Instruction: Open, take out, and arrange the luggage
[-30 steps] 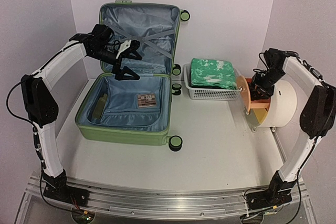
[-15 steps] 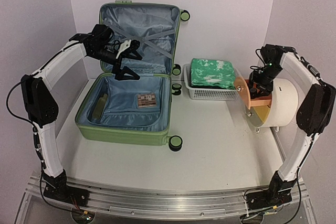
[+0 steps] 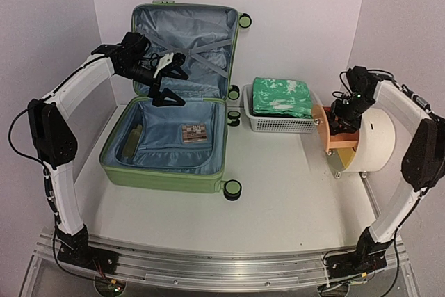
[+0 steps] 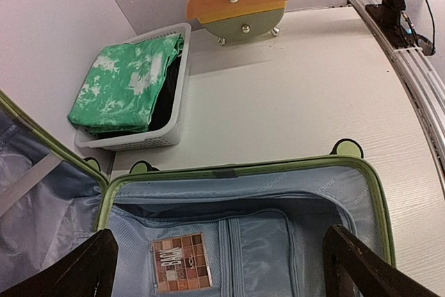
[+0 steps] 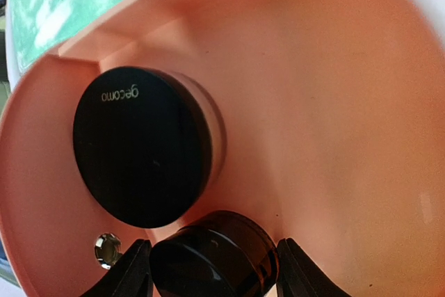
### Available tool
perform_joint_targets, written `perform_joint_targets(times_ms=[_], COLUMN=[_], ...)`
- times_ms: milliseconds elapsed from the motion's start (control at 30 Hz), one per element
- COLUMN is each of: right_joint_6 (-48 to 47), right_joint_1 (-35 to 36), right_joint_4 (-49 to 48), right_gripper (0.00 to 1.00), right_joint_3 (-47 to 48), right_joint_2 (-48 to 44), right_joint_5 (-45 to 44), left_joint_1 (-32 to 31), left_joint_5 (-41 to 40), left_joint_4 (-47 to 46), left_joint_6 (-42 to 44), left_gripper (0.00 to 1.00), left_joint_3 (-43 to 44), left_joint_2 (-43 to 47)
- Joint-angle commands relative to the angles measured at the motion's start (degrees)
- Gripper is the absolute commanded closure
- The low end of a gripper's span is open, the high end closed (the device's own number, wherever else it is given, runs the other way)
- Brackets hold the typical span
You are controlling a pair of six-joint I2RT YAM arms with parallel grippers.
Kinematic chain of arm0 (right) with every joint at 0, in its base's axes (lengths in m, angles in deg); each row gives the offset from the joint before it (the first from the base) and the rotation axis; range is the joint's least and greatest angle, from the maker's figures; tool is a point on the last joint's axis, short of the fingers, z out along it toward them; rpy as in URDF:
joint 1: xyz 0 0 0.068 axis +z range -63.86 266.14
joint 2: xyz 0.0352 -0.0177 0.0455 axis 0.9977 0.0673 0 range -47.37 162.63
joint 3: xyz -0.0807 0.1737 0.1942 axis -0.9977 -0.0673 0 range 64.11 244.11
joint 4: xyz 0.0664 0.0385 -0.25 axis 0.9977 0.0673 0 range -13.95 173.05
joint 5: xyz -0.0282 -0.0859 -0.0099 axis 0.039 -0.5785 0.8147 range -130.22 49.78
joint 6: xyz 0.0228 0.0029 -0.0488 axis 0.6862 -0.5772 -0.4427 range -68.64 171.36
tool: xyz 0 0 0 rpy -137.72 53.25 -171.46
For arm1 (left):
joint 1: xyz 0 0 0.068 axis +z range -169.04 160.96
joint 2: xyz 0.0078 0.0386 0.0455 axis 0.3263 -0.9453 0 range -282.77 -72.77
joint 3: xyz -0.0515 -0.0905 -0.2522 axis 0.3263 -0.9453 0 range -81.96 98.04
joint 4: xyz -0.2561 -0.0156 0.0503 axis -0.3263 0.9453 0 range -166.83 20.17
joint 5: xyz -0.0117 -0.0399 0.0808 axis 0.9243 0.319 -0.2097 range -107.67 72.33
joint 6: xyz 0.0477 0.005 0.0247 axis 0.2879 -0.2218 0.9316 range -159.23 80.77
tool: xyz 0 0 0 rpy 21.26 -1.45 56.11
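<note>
Bare tabletop (image 3: 292,186) lies open before suitcase (image 3: 167,179), basket (image 3: 278,125) and cylinder (image 3: 379,137). Upright lid (image 3: 184,33) blocks the rear; wheels (image 3: 233,92) fill the suitcase–basket gap; jars (image 5: 139,147) crowd the cylinder's compartment.

The luggage (image 3: 167,165) lies open at centre-left of the frame, its lid upright against the back wall and a small palette (image 3: 194,132) on the blue lining. The left gripper (image 3: 169,83) hangs over the hinge, jaws spread wide. Just right of the wheels sits a white basket (image 3: 281,126) holding green cloth (image 3: 281,97). At far right, the right gripper (image 3: 342,122) reaches into the orange front of the cream cylinder (image 3: 377,142), fingertips hidden
</note>
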State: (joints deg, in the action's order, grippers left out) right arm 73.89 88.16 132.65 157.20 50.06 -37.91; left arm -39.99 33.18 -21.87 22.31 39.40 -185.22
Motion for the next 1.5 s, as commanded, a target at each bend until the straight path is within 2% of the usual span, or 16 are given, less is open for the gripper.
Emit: perform_joint_targets(times_ms=[0, 233, 267, 300, 333, 367, 1033, 1467], right_joint_6=[3.5, 3.5, 3.8, 4.1, 4.4, 4.5, 5.8, 19.9], right_joint_1=[-0.4, -0.4, -0.4, -0.4, -0.4, -0.4, -0.4, -0.4], right_joint_4=[-10.8, -12.1, -12.5, -13.0, -13.3, -13.7, -19.0, -29.5], right_gripper=[0.43, 0.37, 0.34, 0.17, 0.07, 0.02, 0.02, 0.02], right_joint_3=[-5.4, -6.7, -7.0, -7.5, -7.8, -8.0, -6.5, -18.2], right_joint_2=[-7.5, -7.9, -7.8, -7.7, -7.7, -7.8, -12.3, -17.7], right_joint_5=[-9.1, -11.2, -11.0, -10.7, -10.5, -10.5, -15.8, -19.7], left_joint_1=[0.0, 0.0, 0.0, 0.0, 0.0, 0.0, -0.1, -0.1], left_joint_5=[1.3, 1.3, 1.4, 1.5, 1.5, 1.5, 2.0, 2.0], left_joint_4=[-0.2, 0.3, 0.2, 0.2, 0.1, 0.2, 0.4, 0.8], left_joint_6=[0.7, 1.5, 1.5, 1.4, 1.4, 1.4, 2.0, 2.4], left_gripper=[0.00, 0.00, 0.00, 0.00, 0.00, 0.00, 0.00, 0.00], left_joint_3=[0.3, 0.9, 0.9, 0.9, 0.9, 0.8, 0.5, 0.5], left_joint_2=[1.6, 1.4, 1.4, 1.4, 1.4, 1.5, 1.6, 1.8])
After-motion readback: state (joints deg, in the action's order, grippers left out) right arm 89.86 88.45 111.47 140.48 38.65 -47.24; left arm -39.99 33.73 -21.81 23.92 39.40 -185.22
